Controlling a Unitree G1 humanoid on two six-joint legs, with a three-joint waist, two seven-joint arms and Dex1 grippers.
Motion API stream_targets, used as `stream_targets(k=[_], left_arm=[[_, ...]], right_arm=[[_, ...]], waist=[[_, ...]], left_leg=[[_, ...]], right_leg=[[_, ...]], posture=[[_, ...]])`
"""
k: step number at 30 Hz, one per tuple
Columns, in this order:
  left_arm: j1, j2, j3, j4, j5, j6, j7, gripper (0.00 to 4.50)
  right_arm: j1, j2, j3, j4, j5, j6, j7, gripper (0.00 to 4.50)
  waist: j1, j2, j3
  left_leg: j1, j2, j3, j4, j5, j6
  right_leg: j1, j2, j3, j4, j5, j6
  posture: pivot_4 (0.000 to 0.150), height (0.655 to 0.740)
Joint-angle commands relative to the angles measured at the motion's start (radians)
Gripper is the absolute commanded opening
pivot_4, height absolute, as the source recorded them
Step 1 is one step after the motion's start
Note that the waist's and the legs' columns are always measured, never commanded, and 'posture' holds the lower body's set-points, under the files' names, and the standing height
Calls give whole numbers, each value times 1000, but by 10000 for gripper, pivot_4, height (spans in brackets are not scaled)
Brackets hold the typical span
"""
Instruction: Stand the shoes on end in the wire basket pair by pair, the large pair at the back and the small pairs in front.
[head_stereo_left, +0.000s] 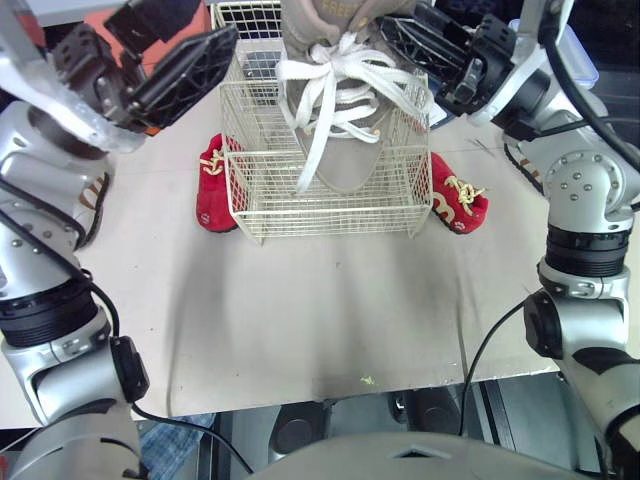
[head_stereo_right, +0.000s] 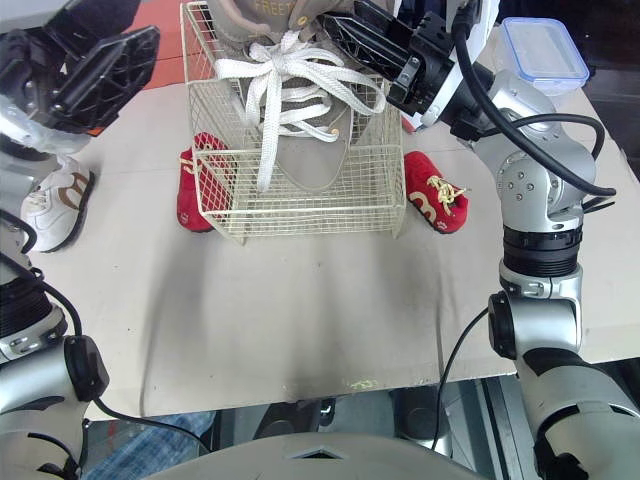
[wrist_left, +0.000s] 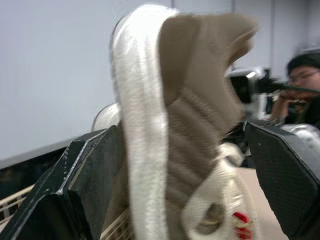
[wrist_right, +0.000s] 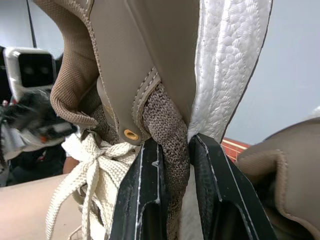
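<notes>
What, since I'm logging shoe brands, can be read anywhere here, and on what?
"FREET", as far as it reads at the picture's top edge: tongue of the beige shoe.
White mark on the red shoe: too small to read.
No other legible text.

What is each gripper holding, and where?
Right gripper pinches the large tan lace-up sneaker by its knit upper near the collar. Left gripper is open, holding nothing.

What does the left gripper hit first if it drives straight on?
The left gripper would likely meet the tan knit sneaker with white sole and laces, dead ahead between its open fingers, held above the cream wire basket. Gap unclear.
</notes>
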Motion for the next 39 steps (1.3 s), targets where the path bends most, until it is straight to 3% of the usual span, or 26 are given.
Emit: stream_targets(k=[1,15,30,31,34,35,36,38,39], left_arm=[[-19,-10,-12,-21,3,-12,-16,43840],[-99,-60,-78,131,109,-57,-103,43840],[-113,-100,-107,91,20,66,-172,43840],[-115,-102,-109,92,23,67,-173,38556],[-122,-104,-114,96,29,71,-180,29623],[-125,-104,-116,99,34,70,-182,23023],[-127,-105,-117,101,36,69,-183,21607],[-132,-107,-118,105,48,60,-181,14569],[-135,-108,-118,109,53,57,-180,13899]], right_arm=[[-37,6,-20,-40,14,-21,-13,850],[-25,33,-59,-89,154,4,3,850],[-23,42,-29,-98,173,13,11,850],[-22,42,-29,-98,175,13,12,850],[-19,41,-30,-101,180,17,16,850],[-17,40,-30,-102,179,18,17,850],[-16,39,-31,-102,179,19,17,850],[-10,36,-32,-107,181,23,16,850],[-7,34,-32,-108,182,27,16,850]], waist=[[0,0,0],[-1,0,0],[-2,0,0],[-2,0,0],[-2,0,0],[-2,0,0],[-2,0,0],[-2,0,0],[-2,0,0]], left_leg=[[0,0,0,0,0,0],[0,0,0,0,0,0],[0,0,0,0,0,0],[0,0,0,0,0,0],[0,0,0,0,0,0],[-1,0,0,0,0,0],[0,0,0,0,0,0],[0,0,0,0,0,0],[0,0,0,0,0,0]], right_leg=[[0,0,0,0,0,0],[0,0,0,0,0,0],[0,0,0,0,0,0],[0,0,0,0,0,0],[0,0,0,0,0,0],[0,0,0,0,0,0],[0,0,0,0,0,0],[0,0,0,0,0,0],[0,0,0,0,0,0]], posture=[[1500,7400],[1500,7400],[1500,7400],[1500,7400],[1500,7400],[1500,7400],[1500,7400],[1500,7400],[1500,7400]])
